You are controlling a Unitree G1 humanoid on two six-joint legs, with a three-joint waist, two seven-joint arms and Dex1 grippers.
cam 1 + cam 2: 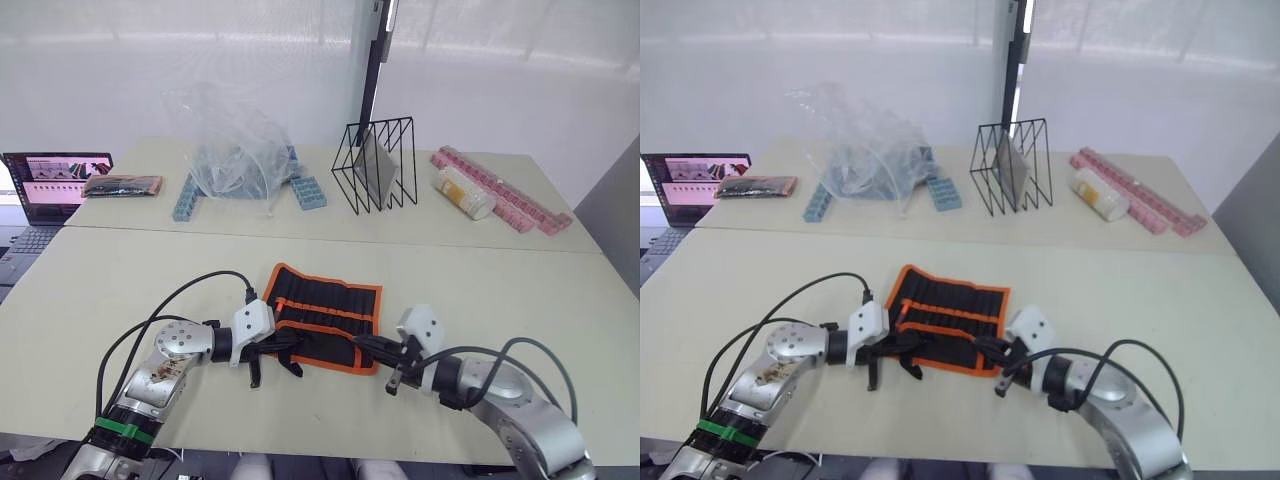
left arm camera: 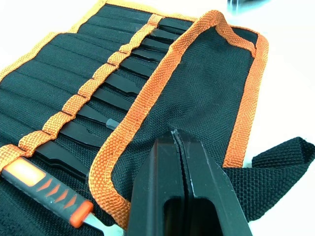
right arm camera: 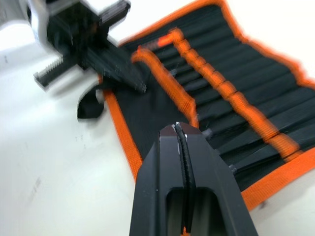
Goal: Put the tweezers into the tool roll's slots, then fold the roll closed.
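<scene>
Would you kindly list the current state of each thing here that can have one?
Tool roll: open, lying flat on the table, near flap folded over.
Tweezers: tucked in the slots.
Strap: loose beside the roll.
Left gripper: shut, over the flap.
Right gripper: shut, above the roll's edge.
Laptop: open, screen on.

Silver-grey metal shells cover both forearms, the left one scuffed with brownish marks and ringed by a bright green band near the elbow end. Just behind each gripper sits a white, blocky wrist housing. Black cables loop out from behind those housings and arc back along the arms. The left gripper (image 1: 270, 362) and right gripper (image 1: 385, 366) carry matte black fingers (image 2: 184, 189), smooth, wedge-shaped, tapering to narrow tips, with a hollow recess at the base.
</scene>
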